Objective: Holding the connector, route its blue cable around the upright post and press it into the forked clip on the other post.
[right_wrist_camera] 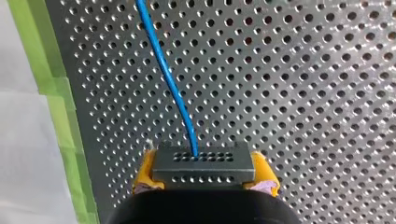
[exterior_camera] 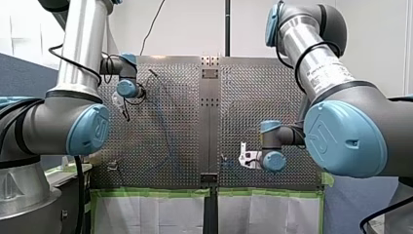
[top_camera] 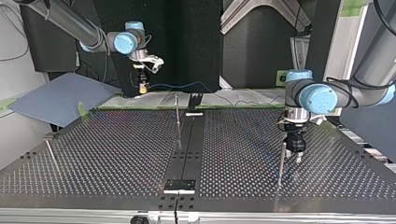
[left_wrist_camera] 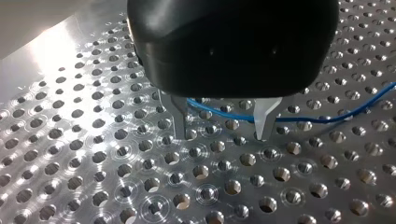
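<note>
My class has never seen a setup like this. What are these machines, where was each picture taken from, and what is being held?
These are two robot arms working over a metal table full of holes. One picture looks from behind the arms, one faces them from across the table, and two come from cameras on the wrists. The right gripper is shut on a black connector, held between yellow pads, with a blue cable running from it over the table. The left gripper is open and empty, low over the table beside a thin upright post; the cable runs close by it.
</note>
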Motion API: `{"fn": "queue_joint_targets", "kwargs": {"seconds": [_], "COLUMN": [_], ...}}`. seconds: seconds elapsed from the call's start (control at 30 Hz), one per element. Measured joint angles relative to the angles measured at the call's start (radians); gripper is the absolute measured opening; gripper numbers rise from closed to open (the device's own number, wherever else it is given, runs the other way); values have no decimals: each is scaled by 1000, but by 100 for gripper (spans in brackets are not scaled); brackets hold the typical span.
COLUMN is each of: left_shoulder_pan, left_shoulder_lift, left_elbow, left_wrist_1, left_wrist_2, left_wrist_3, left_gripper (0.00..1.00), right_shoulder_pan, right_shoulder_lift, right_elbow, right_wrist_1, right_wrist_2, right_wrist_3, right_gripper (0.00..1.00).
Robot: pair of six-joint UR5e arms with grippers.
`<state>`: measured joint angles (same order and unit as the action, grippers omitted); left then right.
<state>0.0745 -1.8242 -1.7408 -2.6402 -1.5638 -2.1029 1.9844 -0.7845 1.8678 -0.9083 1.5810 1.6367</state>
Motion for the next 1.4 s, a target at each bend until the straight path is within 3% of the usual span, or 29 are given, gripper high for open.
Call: {"fn": "queue_joint_targets", "kwargs": {"seconds": [0.2,0.37,0.57,0.8,0.97,1.4], "left_shoulder_pan": [0,-3,1,5,12,17], "left_shoulder_lift": [1,6,46,106,144,259], "left_elbow": [0,0,-2,-29,-33,25], "left_wrist_1": [-7,-35,-85,-145,-184,-298], "left_wrist_2": [0,-5,-45,-105,-144,-254], "left_wrist_3": [-2,-21,-36,-9,14,126], "left_gripper": [71,80,80,86,100,100], "right_shoulder_pan": [0,0,0,-1,-2,-9], "right_shoulder_lift": [20,29,30,31,31,31], "right_elbow": [0,0,0,0,0,-6], "right_wrist_1": [-18,-27,-36,-48,-48,-46], "right_wrist_2": [-19,-21,-21,-22,-22,-23], "right_wrist_3": [-6,-8,-6,2,11,36], "right_gripper": [0,0,0,0,0,0]}}
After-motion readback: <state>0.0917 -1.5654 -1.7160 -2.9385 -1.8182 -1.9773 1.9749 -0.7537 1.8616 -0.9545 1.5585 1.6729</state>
